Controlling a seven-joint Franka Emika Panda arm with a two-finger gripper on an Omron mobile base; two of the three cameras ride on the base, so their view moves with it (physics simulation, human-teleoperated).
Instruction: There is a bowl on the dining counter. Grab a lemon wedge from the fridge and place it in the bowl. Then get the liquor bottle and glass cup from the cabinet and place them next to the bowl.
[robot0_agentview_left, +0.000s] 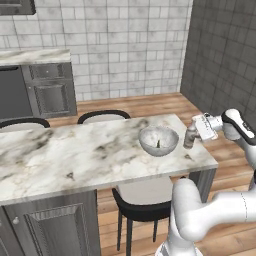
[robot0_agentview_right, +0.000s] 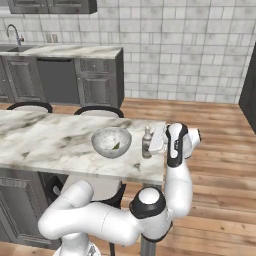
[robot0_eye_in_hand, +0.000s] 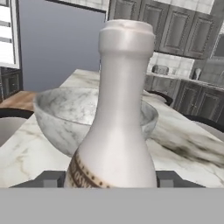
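Marble dining desk (robot0_agentview_left: 75, 160): your claw (robot0_agentview_left: 196, 131) straddles the upright liquor bottle (robot0_agentview_left: 190, 136) beside the bowl (robot0_agentview_left: 158, 141), jaws seemingly wide, not gripping.

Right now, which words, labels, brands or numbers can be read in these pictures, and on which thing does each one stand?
"OS": the legible letters of a brown label band low on the slim pale liquor bottle beside the wide grey-white speckled bowl; the rest is cut off and blurred.
Nothing else readable on the white marble dining counter.

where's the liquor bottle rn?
The liquor bottle stands upright on the dining counter near its right end, just right of the bowl, with the claw at its side.
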